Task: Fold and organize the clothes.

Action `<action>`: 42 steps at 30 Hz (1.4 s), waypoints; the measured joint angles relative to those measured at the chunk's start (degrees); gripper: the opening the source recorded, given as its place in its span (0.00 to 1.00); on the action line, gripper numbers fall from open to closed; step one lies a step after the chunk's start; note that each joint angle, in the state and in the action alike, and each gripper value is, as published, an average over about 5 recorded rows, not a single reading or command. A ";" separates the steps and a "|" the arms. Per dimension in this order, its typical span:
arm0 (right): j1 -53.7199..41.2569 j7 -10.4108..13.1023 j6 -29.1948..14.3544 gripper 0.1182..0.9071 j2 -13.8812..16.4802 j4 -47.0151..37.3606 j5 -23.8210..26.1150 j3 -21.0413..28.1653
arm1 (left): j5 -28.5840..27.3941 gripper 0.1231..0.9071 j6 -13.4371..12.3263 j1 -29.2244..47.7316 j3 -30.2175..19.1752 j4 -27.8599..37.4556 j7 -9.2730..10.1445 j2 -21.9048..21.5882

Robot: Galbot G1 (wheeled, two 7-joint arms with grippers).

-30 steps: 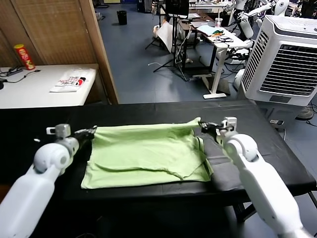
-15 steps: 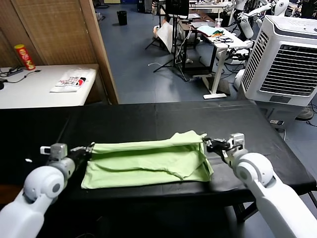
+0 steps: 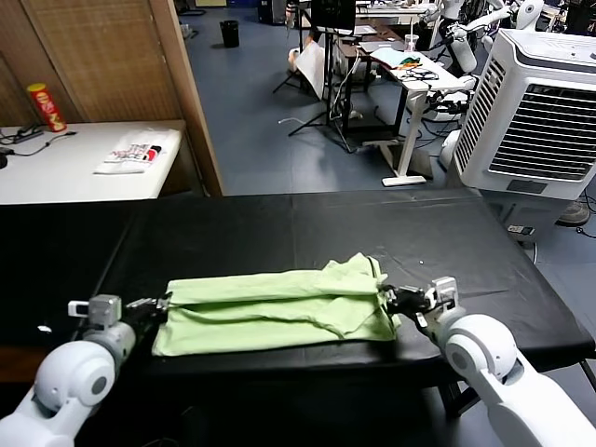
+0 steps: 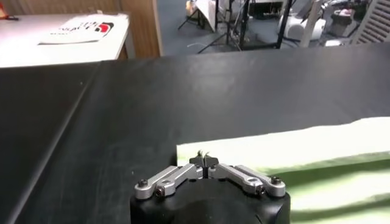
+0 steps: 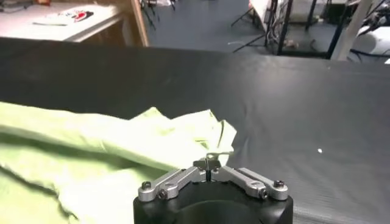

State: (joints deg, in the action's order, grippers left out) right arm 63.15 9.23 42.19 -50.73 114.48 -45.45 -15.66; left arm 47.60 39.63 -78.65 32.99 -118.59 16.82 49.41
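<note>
The pale green shirt [image 3: 270, 303] lies on the black table [image 3: 307, 228] near its front edge, doubled over into a long band, with a rumpled sleeve at its right end. At the band's left end, my left gripper [image 3: 158, 305] is shut on the folded edge; in the left wrist view the gripper [image 4: 205, 159] pinches the shirt [image 4: 292, 149] at its corner. My right gripper [image 3: 386, 296] is shut on the right end; the right wrist view shows the gripper [image 5: 209, 159] closed against the bunched shirt [image 5: 91, 152].
A white side table [image 3: 65, 172] at the back left carries a folded white printed cloth [image 3: 130, 152] and a red can [image 3: 42, 105]. A large white air cooler [image 3: 540, 102] stands at the back right. Bare black tabletop stretches behind the shirt.
Both grippers have drawn back toward the table's front edge, carrying the shirt's far edge over its near part, so the spread shirt is now a folded band.
</note>
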 joint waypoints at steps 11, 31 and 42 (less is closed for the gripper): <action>2.19 -0.27 0.00 0.12 1.13 2.24 -0.08 -1.10 | -2.30 0.05 2.56 -2.25 -0.04 -2.44 1.95 1.63; -9.52 -1.50 -3.08 0.86 -5.82 -6.09 6.75 0.23 | -0.59 0.86 1.64 4.48 1.33 3.52 0.39 4.86; -15.54 -3.55 -4.62 0.86 -12.11 -17.40 10.32 5.09 | 1.86 0.86 -0.18 9.31 -0.98 10.72 0.63 7.64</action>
State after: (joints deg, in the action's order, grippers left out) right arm 47.61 5.68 37.57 -62.84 97.08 -35.13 -10.57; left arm 49.45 39.45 -69.34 32.00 -107.87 17.45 57.05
